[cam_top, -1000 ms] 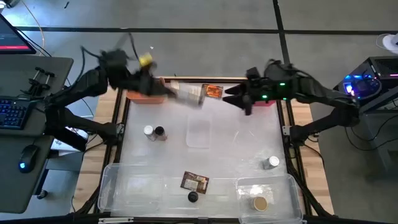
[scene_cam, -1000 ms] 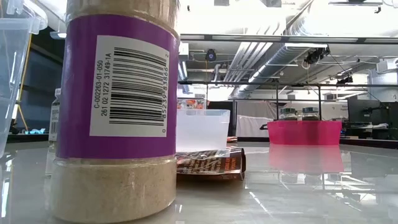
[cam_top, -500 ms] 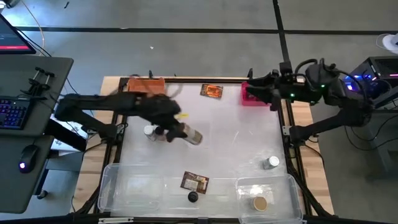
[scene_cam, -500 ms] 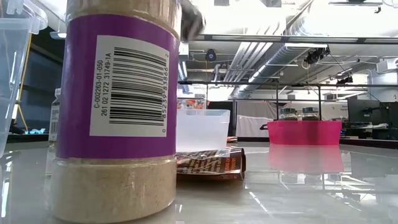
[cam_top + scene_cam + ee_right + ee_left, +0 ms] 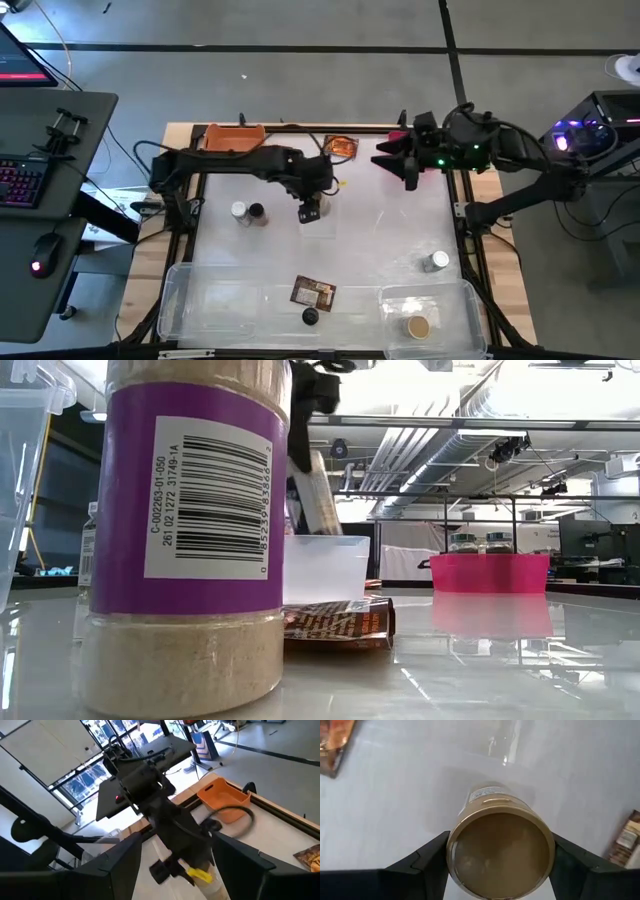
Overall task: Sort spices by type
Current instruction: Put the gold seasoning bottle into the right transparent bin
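My left gripper [image 5: 309,203] is shut on a spice jar with a tan lid [image 5: 500,855] and stands over a small clear tray [image 5: 320,222] in the middle of the table. In the low view the jar [image 5: 322,495] slants above that tray's rim [image 5: 325,540]. Standing on the table are a white-lidded jar [image 5: 238,211], a black-lidded jar [image 5: 256,212], another black-lidded one [image 5: 310,317] and a silver-lidded one [image 5: 436,262]. Two packets [image 5: 341,147] [image 5: 313,292] lie flat. My right gripper [image 5: 384,160] is open at the far right with nothing between its fingers. My left gripper pinches the jar at its lid end, one finger on each side of the tan lid's rim [image 5: 451,855]. The fingers point steeply down from above. The jar hangs below them, tilted, its bottom end downward, clear of the table and just above the small clear tray.
An orange bin [image 5: 232,137] is at the far left. A pink bin [image 5: 490,572] with two jars [image 5: 462,542] is at the far right. Two large clear trays [image 5: 215,300] [image 5: 452,296] line the near edge; the right one holds a tan-lidded jar [image 5: 418,326]. A purple-labelled jar [image 5: 185,540] stands close to the low camera.
My left gripper has carried the jar from beside the orange bin toward the table's near edge and down, to a spot over the small clear tray. It has tipped from near level to pointing steeply down, so the jar now hangs bottom-down instead of lying sideways.
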`<state>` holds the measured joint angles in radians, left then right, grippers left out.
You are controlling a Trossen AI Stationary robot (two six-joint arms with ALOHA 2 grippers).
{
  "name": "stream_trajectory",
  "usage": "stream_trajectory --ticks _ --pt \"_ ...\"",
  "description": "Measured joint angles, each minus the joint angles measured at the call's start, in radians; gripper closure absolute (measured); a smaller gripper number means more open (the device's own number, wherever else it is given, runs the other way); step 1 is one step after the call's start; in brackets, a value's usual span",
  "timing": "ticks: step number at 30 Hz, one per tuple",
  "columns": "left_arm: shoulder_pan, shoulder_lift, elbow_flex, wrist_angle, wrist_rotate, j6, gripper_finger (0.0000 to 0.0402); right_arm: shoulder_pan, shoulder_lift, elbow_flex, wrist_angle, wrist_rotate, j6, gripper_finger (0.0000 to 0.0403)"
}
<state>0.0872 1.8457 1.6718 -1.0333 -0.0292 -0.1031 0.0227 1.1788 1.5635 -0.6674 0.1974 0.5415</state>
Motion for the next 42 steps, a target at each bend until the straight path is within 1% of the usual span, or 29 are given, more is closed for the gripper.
stream_trajectory --ticks 3,6,8,12,14,17,21,24,27,32,34,37,38,40,42 --pt "-0.004 0.015 0.043 0.004 0.002 0.008 0.0163 0.000 0.006 0.000 0.001 0.000 0.000 0.0167" --pt "-0.010 -0.015 0.071 0.005 0.010 0.005 0.0163 0.001 0.001 0.000 0.001 -0.004 0.005 0.0167" --pt "-0.014 -0.057 0.074 -0.006 0.028 -0.003 0.0163 0.012 -0.006 0.000 -0.011 -0.021 0.037 0.0167" --pt "-0.035 -0.189 0.079 0.009 0.042 0.008 0.0163 0.046 -0.002 0.000 -0.047 -0.060 0.053 0.0167" --pt "-0.050 -0.244 0.080 0.015 0.018 0.033 0.0163 0.066 0.011 0.000 -0.030 -0.054 0.041 0.0167" --pt "-0.070 -0.282 0.077 0.016 -0.028 0.064 0.0163 0.088 0.038 0.000 0.011 -0.051 0.009 0.0167" --pt "-0.101 -0.286 0.076 0.027 -0.039 0.073 0.0163 0.092 0.093 0.000 0.039 -0.057 -0.025 0.0167" --pt "-0.140 -0.282 0.076 0.034 -0.038 0.133 0.0163 0.091 0.140 0.000 0.038 -0.107 -0.087 0.0167" --pt "-0.174 -0.280 0.076 0.054 -0.070 0.170 0.0163 0.092 0.191 0.000 0.045 -0.150 -0.156 0.0167" --pt "-0.201 -0.281 0.076 0.052 -0.129 0.186 0.0163 0.090 0.240 0.000 0.065 -0.156 -0.105 0.0167" --pt "-0.202 -0.264 0.076 0.055 -0.130 0.171 0.0163 0.083 0.240 0.000 0.058 -0.192 -0.097 0.0167" --pt "-0.202 -0.222 0.076 0.070 -0.129 0.167 0.0163 0.069 0.202 0.000 0.053 -0.258 -0.074 0.0167" --pt "-0.202 -0.205 0.076 0.089 -0.123 0.169 0.0163 0.067 0.181 0.000 0.052 -0.263 -0.070 0.0167" --pt "-0.204 -0.157 0.076 0.161 -0.073 0.175 0.0163 0.067 0.136 0.000 0.050 -0.258 -0.070 0.0167" --pt "-0.213 -0.105 0.076 0.238 -0.012 0.175 0.0163 0.067 0.094 0.000 0.044 -0.221 -0.070 0.0167"
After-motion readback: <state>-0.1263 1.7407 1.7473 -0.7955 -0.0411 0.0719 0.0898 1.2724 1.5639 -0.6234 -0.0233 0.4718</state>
